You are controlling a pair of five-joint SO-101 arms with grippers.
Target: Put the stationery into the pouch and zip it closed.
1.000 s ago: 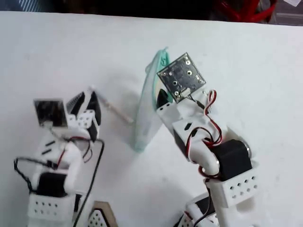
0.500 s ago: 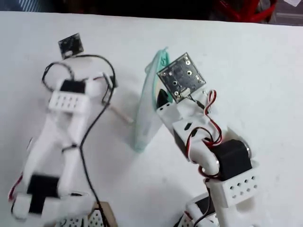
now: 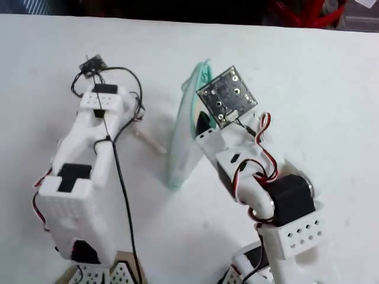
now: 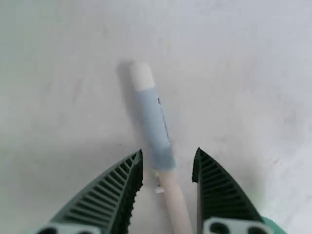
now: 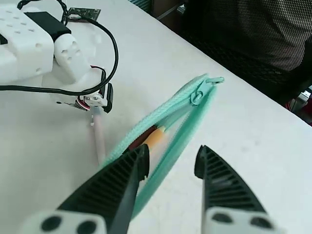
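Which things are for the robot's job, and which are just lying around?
For the job: pen, green pouch, orange stick inside it, left gripper, right gripper.
Just around: black chair, red thing.

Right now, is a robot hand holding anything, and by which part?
Nothing looks gripped. The left gripper is open astride the pen; the right gripper is open at the zipper edge of the pouch.

Lit brightly and evenly, washing the white worktop (image 3: 331,89) almost to glare. Threw only soft, faint shadows beside the pen (image 4: 151,122) and the pouch (image 3: 183,142). Fell dark beyond the worktop's far edge.
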